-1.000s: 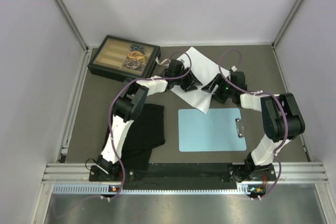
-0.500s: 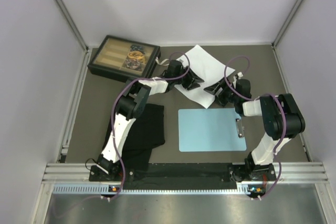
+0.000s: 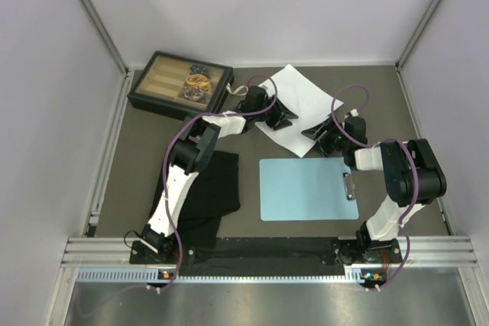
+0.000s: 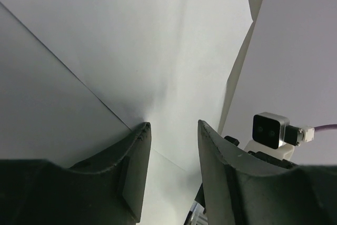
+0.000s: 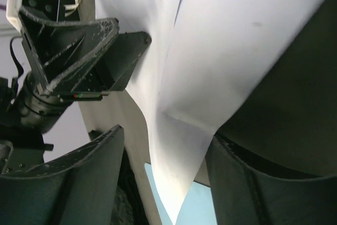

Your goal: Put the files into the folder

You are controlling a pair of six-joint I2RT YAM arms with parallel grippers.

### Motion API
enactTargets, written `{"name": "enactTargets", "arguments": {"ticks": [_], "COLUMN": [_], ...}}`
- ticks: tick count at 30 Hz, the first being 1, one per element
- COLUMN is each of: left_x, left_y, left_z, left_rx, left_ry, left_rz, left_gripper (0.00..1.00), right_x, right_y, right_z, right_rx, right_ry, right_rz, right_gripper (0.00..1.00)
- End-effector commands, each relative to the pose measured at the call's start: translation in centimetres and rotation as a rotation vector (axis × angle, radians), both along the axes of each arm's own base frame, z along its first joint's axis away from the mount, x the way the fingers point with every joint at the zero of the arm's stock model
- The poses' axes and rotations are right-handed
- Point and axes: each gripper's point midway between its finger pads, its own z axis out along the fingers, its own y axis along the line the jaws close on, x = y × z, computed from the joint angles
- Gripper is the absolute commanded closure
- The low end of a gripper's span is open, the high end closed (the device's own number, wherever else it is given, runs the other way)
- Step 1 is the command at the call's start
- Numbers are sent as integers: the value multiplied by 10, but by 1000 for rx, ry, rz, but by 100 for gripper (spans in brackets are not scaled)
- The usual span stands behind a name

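**Files at the far edge of the folder, both sets of fingers open**

Files, two overlapping white sheets, lie at an angle on the tabletop. Their near corner reaches the far edge of the folder. The folder lies flat and light blue, its silver clip at the right end.

The left fingers are slightly parted over the sheets; whether they touch the paper cannot be told. The right fingers are spread wide, with a sheet corner between them and nothing gripped.

A dark compartment box at far left holds small items, one yellowish. A black cloth lies left of the folder.
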Motion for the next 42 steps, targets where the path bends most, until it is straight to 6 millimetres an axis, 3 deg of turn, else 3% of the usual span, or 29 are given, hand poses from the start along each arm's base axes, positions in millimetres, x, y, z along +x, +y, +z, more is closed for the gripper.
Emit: {"name": "enactTargets", "arguments": {"ticks": [1, 5, 7, 8, 11, 16, 18, 21, 22, 26, 27, 29, 30, 32, 33, 35, 36, 42], "left_x": [-5, -6, -6, -4, -3, -5, -2, 0, 1, -2, -7, -12, -19, -28, -35, -46, -53, -90], "left_y": [26, 22, 20, 14, 11, 13, 7, 0, -1, -4, -2, 2, 4, 8, 10, 11, 13, 19], "left_z": [-64, -58, -57, -48, -42, -36, -23, 7, 16, 72, 99, 120, 143, 156, 176, 182, 198, 217], "left_rx": [179, 179, 185, 174, 192, 218, 204, 205, 212, 227, 223, 241, 236, 250, 234, 232, 219, 240], "left_ry": [74, 59, 48, 27, -5, -17, -43, -101, -120, -240, -276, -330, -363, -392, -422, -432, -457, -492], "left_rz": [44, 26, 10, -7, -42, -63, -84, -117, -122, -164, -167, -176, -175, -182, -181, -199, -200, -221], "left_gripper": [53, 52, 52, 52, 51, 49, 47, 42, 40, 31, 30, 27, 26, 24, 23, 22, 21, 20], "right_x": [9, 14, 15, 16, 13, 9, 12, 15, 11, 26, 25, 25, 24, 17, 14, 14, 7, -10], "right_y": [-11, -12, -13, -15, -21, -31, -31, -35, -38, -45, -47, -55, -56, -68, -74, -79, -78, -78], "right_z": [19, 19, 18, 17, 15, 16, 20, 22, 16, 44, 47, 65, 71, 79, 79, 87, 80, 94], "right_rx": [59, 65, 68, 74, 59, -18, -35, -97, -139, -269, -304, -412, -442, -552, -582, -625, -619, -605], "right_ry": [-19, -10, -3, 6, 34, 53, 48, 57, 80, 51, 68, 74, 79, 121, 141, 128, 163, 175], "right_rz": [-98, -109, -124, -138, -185, -207, -194, -179, -165, -107, -83, -27, 1, 47, 59, 110, 148, 214], "right_gripper": [41, 44, 50, 58, 65, 69, 80, 100, 100, 100, 100, 100, 100, 100, 100, 100, 100, 100]}}
